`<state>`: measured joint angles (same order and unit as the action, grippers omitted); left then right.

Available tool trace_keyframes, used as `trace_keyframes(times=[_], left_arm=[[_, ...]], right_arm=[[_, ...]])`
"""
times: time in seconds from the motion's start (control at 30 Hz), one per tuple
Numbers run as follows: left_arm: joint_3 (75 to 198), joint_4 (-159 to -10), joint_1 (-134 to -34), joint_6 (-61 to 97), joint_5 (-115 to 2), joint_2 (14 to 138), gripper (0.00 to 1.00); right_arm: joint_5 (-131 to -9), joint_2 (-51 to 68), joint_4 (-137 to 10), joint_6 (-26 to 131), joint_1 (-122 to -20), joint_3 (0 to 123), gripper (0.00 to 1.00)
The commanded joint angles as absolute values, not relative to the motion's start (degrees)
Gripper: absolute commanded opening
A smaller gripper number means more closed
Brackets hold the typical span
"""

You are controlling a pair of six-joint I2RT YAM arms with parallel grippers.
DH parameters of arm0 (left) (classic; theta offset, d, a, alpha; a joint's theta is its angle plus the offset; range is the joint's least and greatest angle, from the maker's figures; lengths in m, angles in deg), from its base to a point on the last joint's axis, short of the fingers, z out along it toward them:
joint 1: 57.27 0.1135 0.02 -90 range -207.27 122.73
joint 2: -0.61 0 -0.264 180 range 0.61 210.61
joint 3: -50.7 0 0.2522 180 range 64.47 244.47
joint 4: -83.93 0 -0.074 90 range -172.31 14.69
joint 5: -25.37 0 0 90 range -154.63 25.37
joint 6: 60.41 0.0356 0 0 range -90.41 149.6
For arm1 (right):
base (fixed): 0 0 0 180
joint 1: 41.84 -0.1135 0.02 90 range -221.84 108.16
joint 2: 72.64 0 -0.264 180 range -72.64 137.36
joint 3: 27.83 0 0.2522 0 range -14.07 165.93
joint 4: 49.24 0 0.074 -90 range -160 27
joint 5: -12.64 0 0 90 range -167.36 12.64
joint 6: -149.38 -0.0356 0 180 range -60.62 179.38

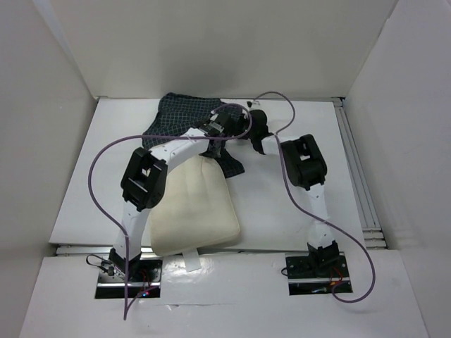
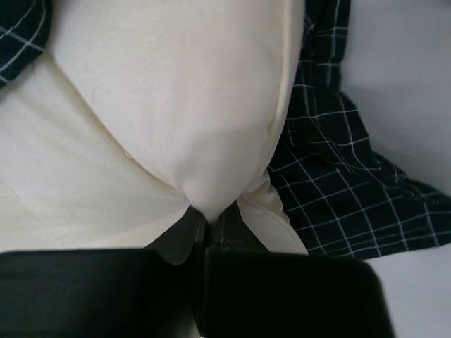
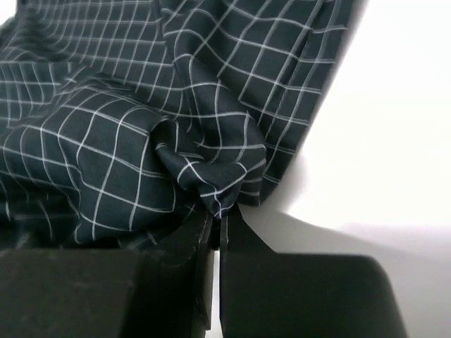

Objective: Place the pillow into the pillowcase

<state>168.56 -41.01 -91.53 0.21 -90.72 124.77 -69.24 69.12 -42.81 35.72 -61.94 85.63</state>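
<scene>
Pillow [image 1: 194,208]: near-left of table [image 1: 296,204]; long axis runs near edge to far edge; far end butts into the case.
Pillowcase [image 1: 176,113]: bunched at far edge, left of centre, straight beyond that far end. Left wrist view shows check cloth on both sides of the cushion, so the end looks partly in.
Left fingers [image 2: 184,239]: clamped on a fold of cushion.
Right fingers [image 3: 187,243]: pinching the case edge, just right of the left ones.
Next: probably feed toward the far edge, right side letting go, then gripping again.
</scene>
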Motion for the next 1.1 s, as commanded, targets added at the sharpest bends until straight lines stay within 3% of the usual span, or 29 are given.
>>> trace_keyframes(times=[0.0,0.13,0.3,0.43,0.53,0.63,0.67,0.87,1.0,1.07], left_arm=[[165.8,-44.4,-91.7,9.3,-86.6,123.0,0.00],[164.4,-51.2,-92.2,18.7,-81.9,120.5,0.00],[171.4,-54.7,-93.4,29.7,-73.4,123.0,0.00],[182.9,-51.0,-94.7,32.8,-71.7,129.9,0.00],[186.3,-50.0,-95.2,31.4,-71.0,132.2,0.00],[181.7,-51.9,-95.2,31.4,-71.7,130.6,0.00],[180.5,-52.5,-95.8,31.4,-72.5,129.8,0.00],[170.6,-56.5,-95.8,30.9,-76.8,124.6,0.00],[168.4,-57.8,-95.8,28.4,-77.5,122.7,0.00],[167.7,-58.7,-95.8,28.4,-77.5,122.2,0.00]], right_arm=[[-75.3,58.0,-33.2,31.3,-59.0,67.5,0.00],[-80.0,43.7,-27.7,28.7,-54.6,49.8,0.00],[-90.3,23.3,-32.4,24.9,-49.5,29.7,0.00],[-89.2,10.8,-41.2,20.7,-46.3,22.0,0.00],[-89.9,8.0,-48.4,21.9,-45.8,23.7,0.00],[-94.9,8.0,-59.2,24.0,-45.8,28.0,0.19],[-96.2,7.3,-63.5,24.0,-46.3,29.1,0.33],[-94.0,-0.9,-65.2,34.9,-53.0,32.4,0.86],[-81.7,1.3,-57.9,46.6,-55.9,32.4,0.87],[-81.8,5.2,-56.8,47.5,-56.4,35.5,0.87]])
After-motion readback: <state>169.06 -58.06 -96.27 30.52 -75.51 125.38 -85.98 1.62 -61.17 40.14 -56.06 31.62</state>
